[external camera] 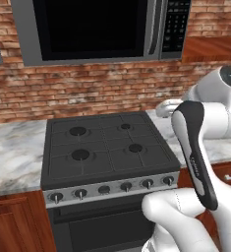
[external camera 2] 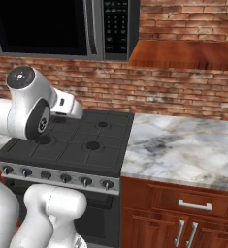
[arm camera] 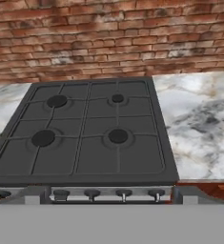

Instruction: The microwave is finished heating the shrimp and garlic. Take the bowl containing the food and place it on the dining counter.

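A: Where is the task's thing?

B: I see the large dark grey box-shaped microwave with the black glass door mounted on the red brick wall, directly above the black four-burner stove with a row of knobs. Its door is closed; the long grey handle and the keypad panel sit at its right side. The glass is too dark for me to make out anything behind it.

A: And the arm?

B: The white arm with dark joints is folded in front of the stove's right half, its hand turned toward the stove top. The white-grey veined marble countertop flanks the stove, over reddish-brown wood cabinets with silver handles.

A: State of the end effector?

B: I cannot tell; from the hand camera its tips appear to lie below the frame, so whether they are spread or pressed together is not visible.
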